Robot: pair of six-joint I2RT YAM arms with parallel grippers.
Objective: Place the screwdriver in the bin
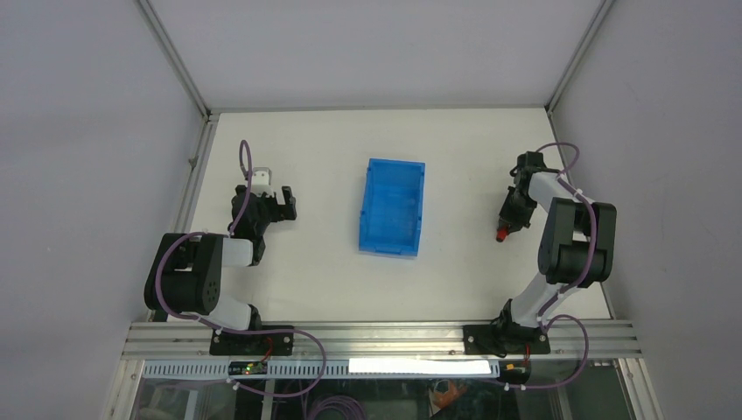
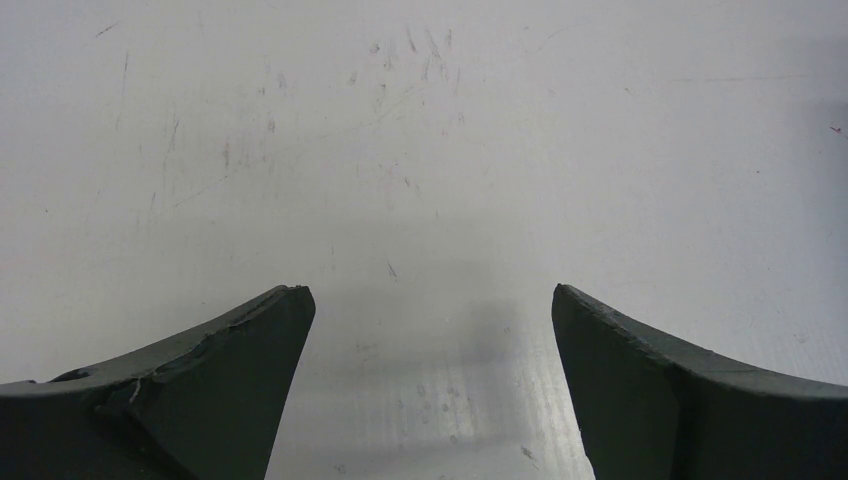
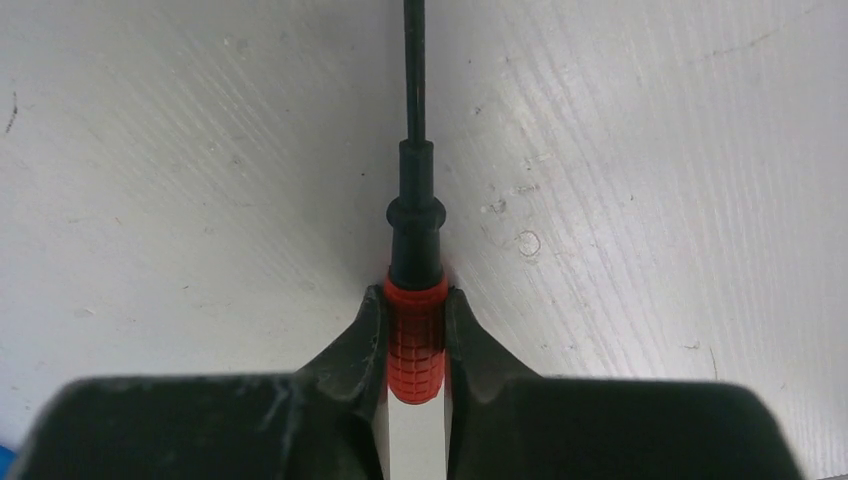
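Observation:
The screwdriver (image 3: 416, 335) has a stubby red ribbed handle and a thin black shaft running away from the camera over the white table. My right gripper (image 3: 416, 310) is shut on the red handle, one finger on each side. From above, the red handle end (image 1: 501, 234) pokes out below the right gripper (image 1: 510, 219), right of the bin. The bright blue bin (image 1: 393, 207) stands mid-table, holding nothing that I can see. My left gripper (image 1: 282, 203) is left of the bin; its jaws stand wide apart over bare table (image 2: 430, 300), holding nothing.
A small white part sits on the left gripper. Metal frame rails (image 1: 197, 166) run along the table's left, back and right sides. A grooved aluminium rail (image 1: 376, 337) carries both arm bases at the near edge.

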